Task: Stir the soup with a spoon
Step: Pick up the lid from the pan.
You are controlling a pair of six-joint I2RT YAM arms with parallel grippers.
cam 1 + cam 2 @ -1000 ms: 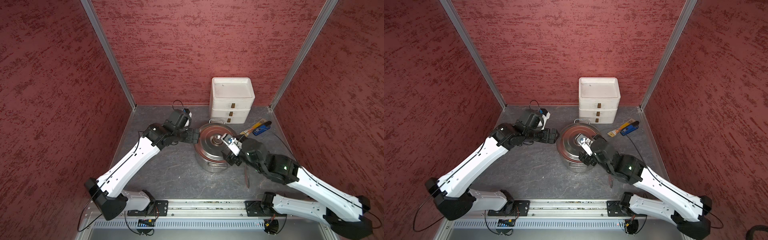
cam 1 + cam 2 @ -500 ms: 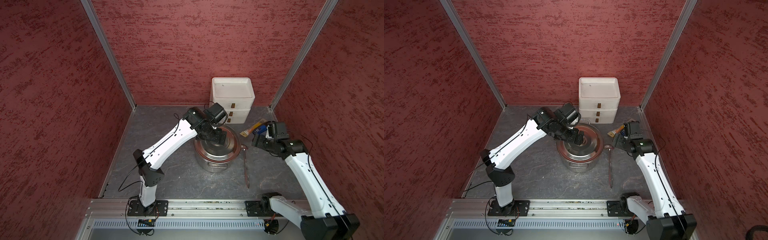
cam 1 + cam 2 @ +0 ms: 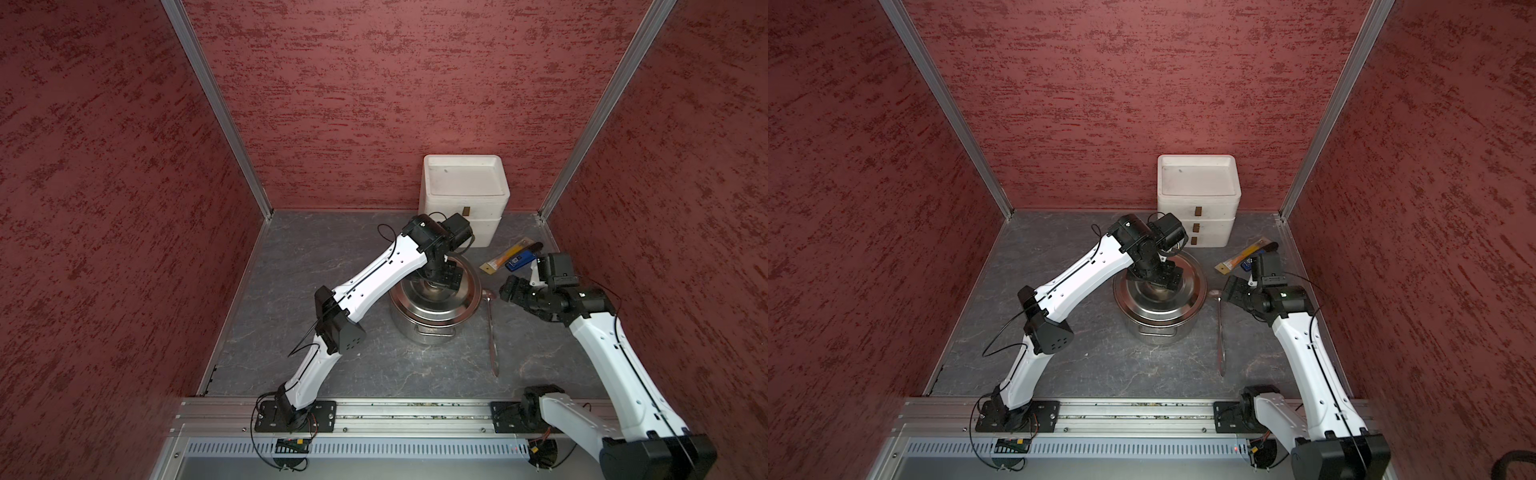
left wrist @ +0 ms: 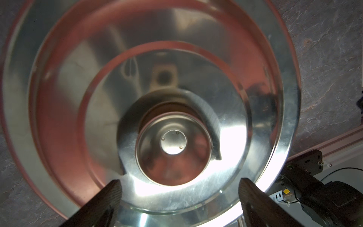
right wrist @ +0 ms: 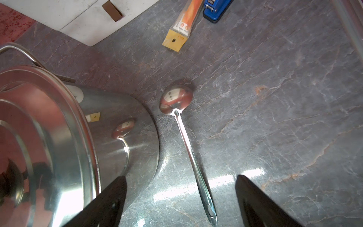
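Note:
The steel pot (image 3: pixel 428 330) (image 3: pixel 1158 330) stands mid-table with its lid (image 3: pixel 461 299) (image 3: pixel 1190 297) on, so the soup is hidden. My left gripper (image 3: pixel 442 277) (image 3: pixel 1163 277) (image 4: pixel 179 180) hangs open just above the lid. Its fingers stand wide, and the lid knob (image 4: pixel 173 146) lies just ahead of their tips, untouched. The spoon (image 3: pixel 491 328) (image 3: pixel 1221 328) (image 5: pixel 188 145) lies flat on the table right of the pot, with its bowl toward the back. My right gripper (image 3: pixel 509 289) (image 3: pixel 1233 289) (image 5: pixel 180 178) is open and empty above the spoon's bowl end.
A white stack of drawers (image 3: pixel 463 195) stands against the back wall behind the pot. An orange-and-tan packet (image 3: pixel 505 259) (image 5: pixel 182 29) and a blue-and-black tool (image 3: pixel 519 262) (image 5: pixel 216 7) lie at the back right. An aluminium rail (image 3: pixel 395 409) runs along the front edge.
A second ago the left gripper was left of the pot and the right gripper over the lid. Now the left is above the knob and the right has drawn back beside the spoon.

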